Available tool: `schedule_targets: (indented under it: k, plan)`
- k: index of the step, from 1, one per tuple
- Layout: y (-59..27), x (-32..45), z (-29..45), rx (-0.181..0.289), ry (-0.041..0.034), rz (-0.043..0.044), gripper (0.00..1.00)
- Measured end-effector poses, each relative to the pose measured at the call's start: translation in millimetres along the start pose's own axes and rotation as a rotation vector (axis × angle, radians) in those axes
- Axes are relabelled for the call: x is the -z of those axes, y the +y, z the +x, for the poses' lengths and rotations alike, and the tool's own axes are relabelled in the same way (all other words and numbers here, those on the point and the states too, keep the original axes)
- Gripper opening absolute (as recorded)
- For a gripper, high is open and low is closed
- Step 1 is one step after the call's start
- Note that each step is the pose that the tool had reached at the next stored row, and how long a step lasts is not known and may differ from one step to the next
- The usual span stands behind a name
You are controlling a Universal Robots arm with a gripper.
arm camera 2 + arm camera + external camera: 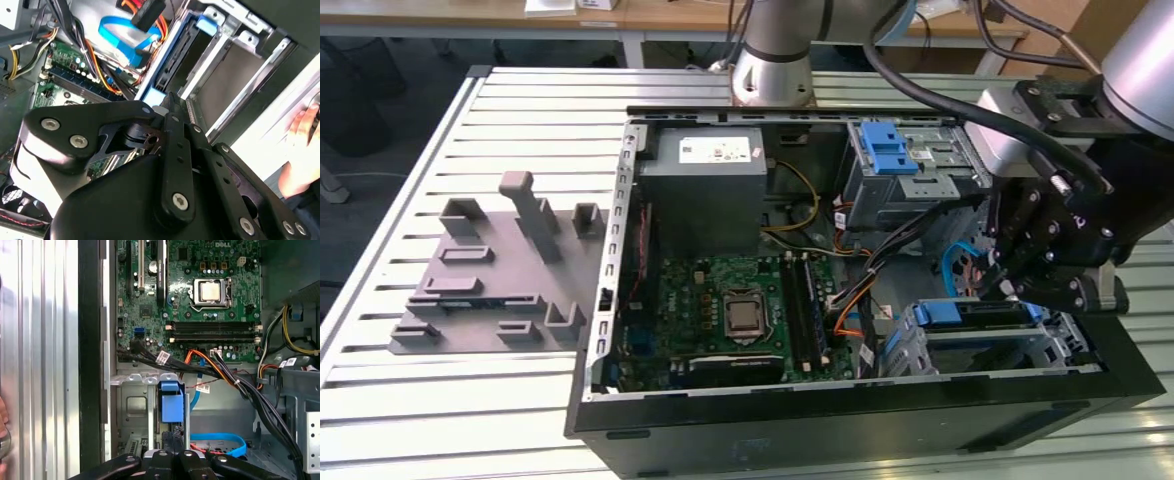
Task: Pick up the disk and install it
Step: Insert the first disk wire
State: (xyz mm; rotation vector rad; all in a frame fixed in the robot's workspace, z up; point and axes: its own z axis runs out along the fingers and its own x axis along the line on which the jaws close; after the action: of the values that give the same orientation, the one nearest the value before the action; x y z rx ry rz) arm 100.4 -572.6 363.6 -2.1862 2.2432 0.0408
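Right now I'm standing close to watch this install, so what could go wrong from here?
A person's hand lies just outside the case, close to the gripper; a sideways swing could strike it. Loose orange wires and a blue cable run right beside the cage holding the disk and might snag.

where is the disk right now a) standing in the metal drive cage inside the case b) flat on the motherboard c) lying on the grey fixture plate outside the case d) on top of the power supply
a: the disk, its blue rail showing, sits in a slot of the metal drive cage, with the end effector right at it.
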Motion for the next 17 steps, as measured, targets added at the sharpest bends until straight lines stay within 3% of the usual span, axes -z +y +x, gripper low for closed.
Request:
schedule_targets:
  k: [7,17]
  plan:
    - [-15.1,-0.8,-2.6,0.000,0.0000,0.0000,0.11]
    - [-26.2,-2.5,-13.1,0.000,0.0001,-0.0015,0.11]
